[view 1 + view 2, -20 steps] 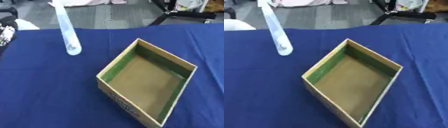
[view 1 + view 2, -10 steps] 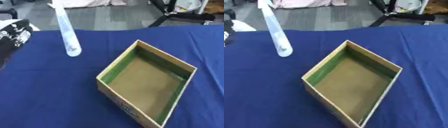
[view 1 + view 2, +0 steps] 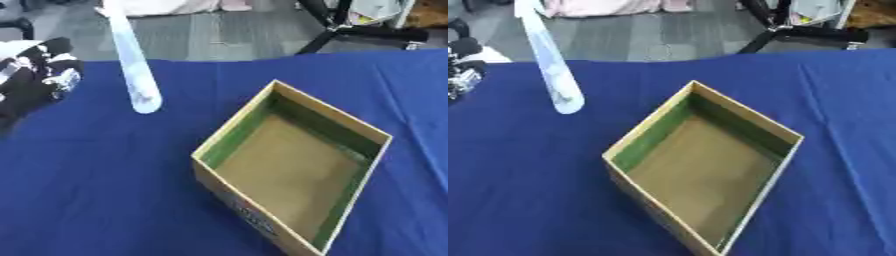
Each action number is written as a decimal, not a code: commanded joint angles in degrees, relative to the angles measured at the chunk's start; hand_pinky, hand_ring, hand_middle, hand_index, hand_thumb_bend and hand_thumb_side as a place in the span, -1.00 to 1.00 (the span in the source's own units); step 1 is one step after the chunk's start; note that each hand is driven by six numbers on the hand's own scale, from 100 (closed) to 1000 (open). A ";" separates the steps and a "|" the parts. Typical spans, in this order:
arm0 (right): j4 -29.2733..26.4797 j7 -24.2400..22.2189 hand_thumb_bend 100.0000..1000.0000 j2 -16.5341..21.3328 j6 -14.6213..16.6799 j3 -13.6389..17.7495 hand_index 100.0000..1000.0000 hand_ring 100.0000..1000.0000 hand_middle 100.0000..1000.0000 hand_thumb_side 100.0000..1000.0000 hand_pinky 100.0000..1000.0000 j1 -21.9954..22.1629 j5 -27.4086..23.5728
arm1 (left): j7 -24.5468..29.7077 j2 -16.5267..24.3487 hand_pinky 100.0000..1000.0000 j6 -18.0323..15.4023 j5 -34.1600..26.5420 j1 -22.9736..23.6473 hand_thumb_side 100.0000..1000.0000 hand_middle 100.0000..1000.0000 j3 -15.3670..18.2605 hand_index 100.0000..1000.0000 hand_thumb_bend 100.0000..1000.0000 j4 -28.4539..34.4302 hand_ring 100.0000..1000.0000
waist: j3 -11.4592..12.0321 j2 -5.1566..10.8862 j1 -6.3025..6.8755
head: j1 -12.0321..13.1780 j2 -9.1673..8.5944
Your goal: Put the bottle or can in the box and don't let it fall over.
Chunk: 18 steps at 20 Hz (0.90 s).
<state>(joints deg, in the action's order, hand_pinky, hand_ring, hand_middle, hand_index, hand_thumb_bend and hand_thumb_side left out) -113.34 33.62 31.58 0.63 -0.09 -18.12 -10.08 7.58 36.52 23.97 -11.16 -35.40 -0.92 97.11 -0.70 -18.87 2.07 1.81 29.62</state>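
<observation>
1. Left eye view: a tall, slim, pale bottle [image 3: 133, 65] stands on the blue tablecloth [image 3: 96, 180], its base near the far left part of the cloth; it appears to lean toward the upper left, though the camera angle may account for this.
2. The left hand [image 3: 39, 77] enters at the left edge, just beside the bottle but apart from it; whether its fingers are spread or curled cannot be told. It holds nothing that can be seen.
3. The right hand appears in neither view.
4. The open cardboard box [image 3: 293, 165], green along its inner walls, sits right of centre, near the bottle, and is empty.
5. Risk: the bottle is tall over a narrow base, so a sideways brush from the approaching hand would probably topple it.
6. Risk: a tilted release inside the box could likewise let it tip against a wall.
</observation>
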 commanded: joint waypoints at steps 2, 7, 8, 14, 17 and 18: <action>-1.25 -0.26 -1.00 1.26 0.02 0.15 1.00 0.93 1.00 -0.18 1.00 -0.41 0.32 | -0.20 2.48 1.00 0.44 1.47 -2.32 -0.38 1.00 -0.44 0.98 -1.00 -1.19 1.00 | -0.11 1.36 0.01 | -0.64 -0.65; -1.25 -0.38 -1.00 1.29 0.04 0.06 1.00 0.93 1.00 -0.18 1.00 -0.37 0.38 | 0.24 2.90 1.00 1.03 2.77 -4.58 -0.40 1.00 -1.66 0.98 -1.00 -3.62 1.00 | -0.23 1.33 0.10 | -0.85 -0.67; -1.25 -0.42 -1.00 1.29 0.04 0.04 1.00 0.93 1.00 -0.18 1.00 -0.37 0.40 | 0.41 2.88 1.00 1.08 2.89 -5.10 -0.42 1.00 -1.89 0.98 -1.00 -4.07 1.00 | -0.28 1.31 0.12 | -0.87 -0.74; -1.25 -0.66 -1.00 1.25 0.12 -0.09 1.00 0.93 1.00 -0.18 1.00 -0.56 0.43 | 1.67 2.62 1.00 1.29 3.34 -8.08 -0.33 1.00 -3.02 1.00 -1.00 -6.43 1.00 | -0.62 1.11 0.23 | -1.00 -1.06; -1.25 -0.75 -1.00 1.20 0.18 -0.14 1.00 0.93 1.00 -0.18 1.00 -0.72 0.39 | 2.29 2.78 1.00 1.33 3.71 -9.12 -0.30 1.00 -3.34 1.00 -1.00 -7.31 1.00 | -0.81 0.93 0.29 | -1.53 -1.12; -1.25 -0.77 -1.00 1.19 0.19 -0.16 1.00 0.93 1.00 -0.18 1.00 -0.76 0.38 | 2.39 2.86 1.00 1.34 3.91 -9.37 -0.28 1.00 -3.40 1.00 -1.00 -7.58 1.00 | -0.85 0.88 0.30 | -1.78 -1.19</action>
<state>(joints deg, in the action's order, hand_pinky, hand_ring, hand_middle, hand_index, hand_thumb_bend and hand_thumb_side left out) -113.34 33.04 31.58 0.75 -0.43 -18.18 -10.01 9.65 36.91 25.36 -7.59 -43.65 -4.58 89.32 -1.50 -18.90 2.40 0.33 29.07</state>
